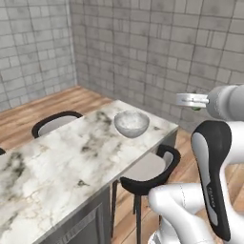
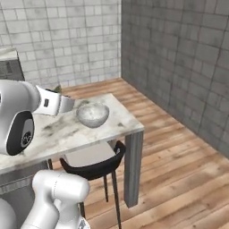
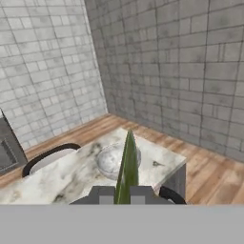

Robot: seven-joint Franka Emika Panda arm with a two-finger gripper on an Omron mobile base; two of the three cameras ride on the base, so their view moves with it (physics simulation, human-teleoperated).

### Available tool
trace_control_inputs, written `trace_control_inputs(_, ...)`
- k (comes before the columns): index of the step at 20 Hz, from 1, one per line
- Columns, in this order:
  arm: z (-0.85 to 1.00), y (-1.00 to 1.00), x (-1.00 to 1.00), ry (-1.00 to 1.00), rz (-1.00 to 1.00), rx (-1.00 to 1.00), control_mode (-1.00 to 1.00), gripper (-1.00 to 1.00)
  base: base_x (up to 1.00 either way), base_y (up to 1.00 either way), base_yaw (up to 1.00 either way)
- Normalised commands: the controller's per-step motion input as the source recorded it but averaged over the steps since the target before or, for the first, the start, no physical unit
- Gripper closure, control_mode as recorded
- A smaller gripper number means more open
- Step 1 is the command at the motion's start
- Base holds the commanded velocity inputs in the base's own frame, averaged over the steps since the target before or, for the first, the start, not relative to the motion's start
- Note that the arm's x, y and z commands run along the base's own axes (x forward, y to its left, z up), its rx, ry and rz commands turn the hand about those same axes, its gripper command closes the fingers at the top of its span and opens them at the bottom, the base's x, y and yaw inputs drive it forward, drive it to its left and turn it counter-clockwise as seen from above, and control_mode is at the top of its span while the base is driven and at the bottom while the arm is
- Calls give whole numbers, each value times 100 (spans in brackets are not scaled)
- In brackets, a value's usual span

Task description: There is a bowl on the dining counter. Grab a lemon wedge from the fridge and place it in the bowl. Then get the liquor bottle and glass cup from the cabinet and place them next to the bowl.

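Right now the gripper (image 3: 122,194) is clamped on the lemon wedge (image 3: 127,164) — a dark green sliver standing up between the two finger tips in the hand view. On the dining counter (image 1: 57,167) the bowl (image 1: 131,123) sits near the far end, close to the corner by the grey tiled wall, with the wedge held off to one side of it. Black-backed stools (image 1: 148,172) are tucked along both long edges.

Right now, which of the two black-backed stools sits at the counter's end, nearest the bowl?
The stool on the robot's side, tucked under the dining counter corner just below the bowl; the other stool stands across the slab.
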Motion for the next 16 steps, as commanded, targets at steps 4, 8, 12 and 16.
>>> trace_control_inputs(4, 0, 0, 0, 0, 0, 0, 100, 100, 62, -50, 57)
trace_control_inputs(8, 0, 0, 0, 0, 0, 0, 100, 100, 93, -44, 33)
trace_control_inputs(12, 0, 0, 0, 0, 0, 0, 100, 100, 86, -46, 25)
trace_control_inputs(16, 0, 0, 0, 0, 0, 0, 100, 100, 82, -21, 20)
